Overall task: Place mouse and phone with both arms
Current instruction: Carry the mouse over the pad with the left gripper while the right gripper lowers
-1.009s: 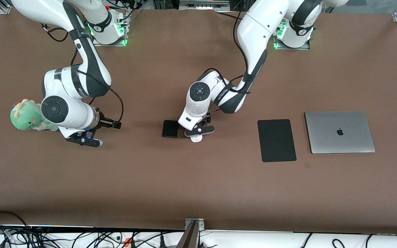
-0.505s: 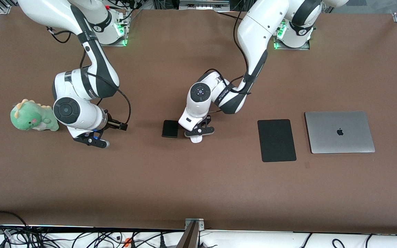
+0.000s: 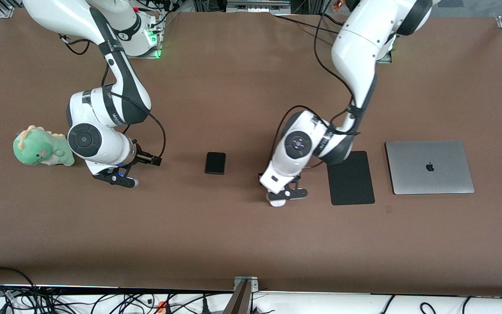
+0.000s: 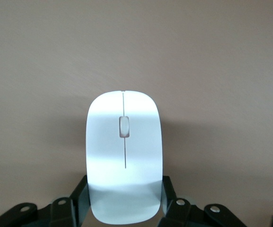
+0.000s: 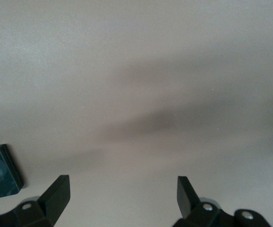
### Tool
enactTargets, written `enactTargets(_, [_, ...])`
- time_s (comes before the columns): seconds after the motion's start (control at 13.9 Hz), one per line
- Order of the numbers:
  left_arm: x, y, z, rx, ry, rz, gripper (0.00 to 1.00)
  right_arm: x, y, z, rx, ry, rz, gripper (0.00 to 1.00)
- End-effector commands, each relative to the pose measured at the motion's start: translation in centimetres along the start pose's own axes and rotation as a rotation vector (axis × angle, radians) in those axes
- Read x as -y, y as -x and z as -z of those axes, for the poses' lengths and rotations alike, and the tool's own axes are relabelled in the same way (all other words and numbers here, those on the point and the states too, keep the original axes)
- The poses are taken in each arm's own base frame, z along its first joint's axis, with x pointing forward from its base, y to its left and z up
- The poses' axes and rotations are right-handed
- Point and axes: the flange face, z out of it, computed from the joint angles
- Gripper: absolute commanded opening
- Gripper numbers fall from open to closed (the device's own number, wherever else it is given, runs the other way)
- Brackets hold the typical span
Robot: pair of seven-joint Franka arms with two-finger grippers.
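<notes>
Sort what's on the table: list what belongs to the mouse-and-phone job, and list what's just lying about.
Job:
- glossy white oval mouse, held in the left gripper over bare table beside the pad
- small black rectangular phone, lying flat
- right gripper, open, waiting over bare table

Lying about:
- green plush dinosaur
- flat black mouse pad
- closed silver laptop

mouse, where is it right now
The mouse is clamped in the left gripper, over bare table between the phone and the mouse pad, close beside the pad.
</notes>
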Motion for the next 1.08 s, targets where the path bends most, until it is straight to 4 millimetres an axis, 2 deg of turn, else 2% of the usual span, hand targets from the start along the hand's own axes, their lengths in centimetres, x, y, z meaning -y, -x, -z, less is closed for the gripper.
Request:
enactTargets(0.0, [5.3, 0.2, 2.5, 0.027, -0.032, -0.039, 0.52, 0.5, 0.6, -0.3, 0.015, 0.004, -0.011, 1.0])
enactTargets(0.22, [13.7, 0.9, 4.4, 0.036, -0.046, -0.095, 0.53, 2.0, 1.5, -0.6, 0.015, 0.011, -0.036, 1.0])
enactTargets(0.29, [16.8, 1.4, 4.4, 0.033, -0.048, -0.117, 0.53, 2.7, 1.8, -0.6, 0.007, 0.009, -0.035, 1.0])
enactTargets(0.43, [21.6, 2.1, 4.0, 0.063, -0.06, -0.166, 0.53, 3.7, 2.3, -1.3, 0.008, 0.013, -0.025, 1.0])
enactTargets(0.58, [24.3, 3.6, 3.3, 0.106, -0.072, -0.188, 0.53, 6.5, 3.4, -1.9, -0.022, 0.003, -0.067, 1.0])
enactTargets(0.72, [25.1, 4.5, 2.1, 0.132, -0.081, -0.183, 0.56, 9.6, 4.7, -2.6, -0.062, -0.018, -0.082, 1.0])
enactTargets(0.79, [25.2, 4.4, 1.5, 0.136, -0.082, -0.182, 0.6, 10.4, 4.9, -3.1, -0.072, -0.023, -0.071, 1.0])
enactTargets(0.86, [25.3, 4.4, 0.6, 0.135, -0.083, -0.18, 0.74, 10.9, 4.7, -3.6, -0.087, -0.036, -0.062, 1.0])
enactTargets(0.94, [25.9, 4.3, -0.4, 0.132, -0.083, -0.171, 0.99, 12.2, 5.2, -4.2, -0.106, -0.047, -0.037, 1.0])
enactTargets(1.01, [26.8, 3.8, -0.7, 0.128, -0.083, -0.159, 1.0, 13.5, 5.7, -5.0, -0.125, -0.059, -0.016, 1.0])
